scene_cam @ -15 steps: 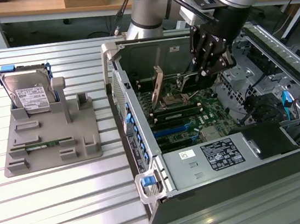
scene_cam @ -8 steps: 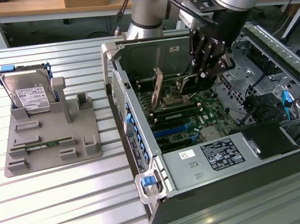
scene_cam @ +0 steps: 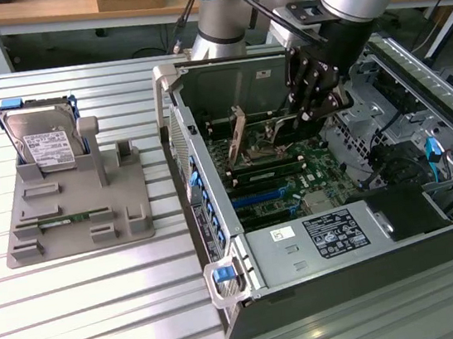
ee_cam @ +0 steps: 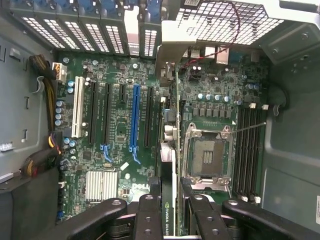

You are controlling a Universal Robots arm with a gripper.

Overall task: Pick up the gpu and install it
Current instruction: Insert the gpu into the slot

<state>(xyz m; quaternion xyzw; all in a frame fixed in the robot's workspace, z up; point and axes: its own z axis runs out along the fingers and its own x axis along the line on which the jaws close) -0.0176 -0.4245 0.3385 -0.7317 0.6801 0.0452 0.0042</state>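
My gripper [scene_cam: 311, 101] is inside the open computer case [scene_cam: 217, 221], shut on the gpu [scene_cam: 281, 129]. The gpu is a slim black card held on edge over the motherboard [scene_cam: 311, 179]. In the wrist view the gpu [ee_cam: 169, 165] runs edge-on between my two fingers [ee_cam: 149, 210]. Its silver bracket [ee_cam: 170, 55] points at the case's rear slot openings. The card lies between a black expansion slot [ee_cam: 149, 117] and the CPU socket [ee_cam: 207, 155]. I cannot tell whether its edge sits in a slot.
A grey parts holder [scene_cam: 81, 209] on the exterior view's left carries a silver hard drive [scene_cam: 43, 142] and a green memory stick [scene_cam: 57, 218]. Inside the case are a blue slot [ee_cam: 134, 117], a power supply [scene_cam: 335, 234] and the drive cage [scene_cam: 427, 168].
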